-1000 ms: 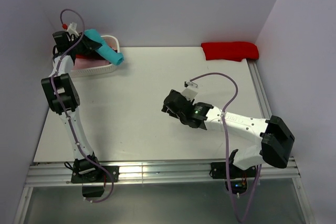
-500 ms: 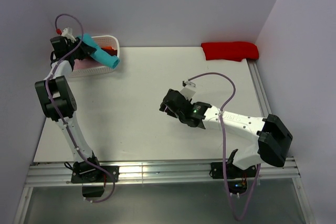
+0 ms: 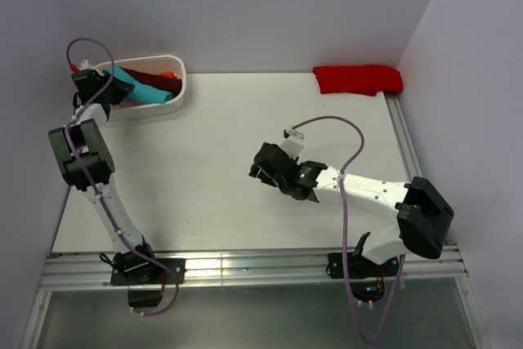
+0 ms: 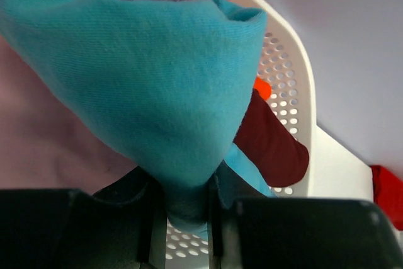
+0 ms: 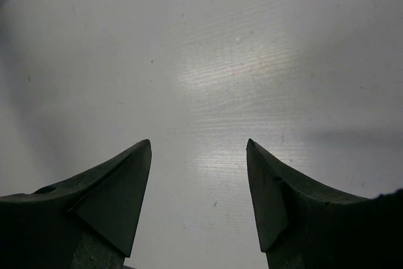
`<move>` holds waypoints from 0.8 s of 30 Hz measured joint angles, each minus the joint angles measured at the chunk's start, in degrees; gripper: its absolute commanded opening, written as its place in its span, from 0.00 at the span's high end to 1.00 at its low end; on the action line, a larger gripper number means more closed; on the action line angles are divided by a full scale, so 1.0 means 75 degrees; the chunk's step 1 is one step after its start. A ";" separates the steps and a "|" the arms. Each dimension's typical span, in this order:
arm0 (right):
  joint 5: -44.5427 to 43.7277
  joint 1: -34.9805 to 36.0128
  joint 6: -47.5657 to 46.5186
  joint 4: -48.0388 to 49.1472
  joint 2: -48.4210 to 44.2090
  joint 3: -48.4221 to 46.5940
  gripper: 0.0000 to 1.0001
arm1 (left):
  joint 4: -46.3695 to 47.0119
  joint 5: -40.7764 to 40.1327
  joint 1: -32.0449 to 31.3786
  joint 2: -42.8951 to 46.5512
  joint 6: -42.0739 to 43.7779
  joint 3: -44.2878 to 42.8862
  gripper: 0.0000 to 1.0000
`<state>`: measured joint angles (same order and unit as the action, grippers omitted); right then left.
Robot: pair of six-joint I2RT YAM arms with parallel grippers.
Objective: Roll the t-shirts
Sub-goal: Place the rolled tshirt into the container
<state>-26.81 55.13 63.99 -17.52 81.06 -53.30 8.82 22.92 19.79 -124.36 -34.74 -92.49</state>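
Teal shirt (image 3: 143,90) lies rolled in the basket (image 3: 178,71), long axis pointing right from the left gripper (image 4: 186,211), which is pinched on its end. Right gripper (image 5: 198,174) is partly open, empty, well right of the basket.

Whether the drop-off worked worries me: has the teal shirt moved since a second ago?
Yes: the teal shirt went left, from overhanging the basket's right rim to inside it.

White basket (image 3: 181,81) on table (image 3: 221,132)
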 measured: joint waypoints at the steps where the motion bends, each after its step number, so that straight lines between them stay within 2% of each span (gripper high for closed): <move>1: 0.0009 -0.0006 0.0000 -0.0012 0.0000 0.0032 0.31 | -0.0006 -0.0055 0.0020 0.0000 -0.0122 0.0064 1.00; 10: 0.0108 -0.0023 0.0003 0.0050 0.0000 0.0052 0.31 | 0.0166 -0.0382 0.0038 0.0003 -0.0726 0.0455 0.99; 14: 0.0157 -0.0023 0.0000 0.0050 0.0009 0.0052 0.31 | -0.0125 -0.0501 0.0029 0.0000 -0.0769 0.0321 0.85; 18: 0.0192 -0.0023 0.0000 0.0050 0.0012 0.0064 0.31 | -0.0478 -0.0659 0.0003 0.0000 -0.0880 0.0154 0.78; 21: 0.0195 -0.0023 0.0000 0.0050 0.0012 0.0082 0.31 | -0.0670 -0.0816 -0.0015 0.0000 -0.0991 0.0114 0.65; 24: 0.0201 -0.0023 0.0003 0.0050 0.0012 0.0157 0.31 | -0.0895 -0.0935 -0.0032 0.0000 -0.1067 0.0006 0.58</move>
<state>-25.30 54.96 64.01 -17.15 81.14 -52.12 2.11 15.90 19.55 -124.36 -42.74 -92.44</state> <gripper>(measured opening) 0.691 0.380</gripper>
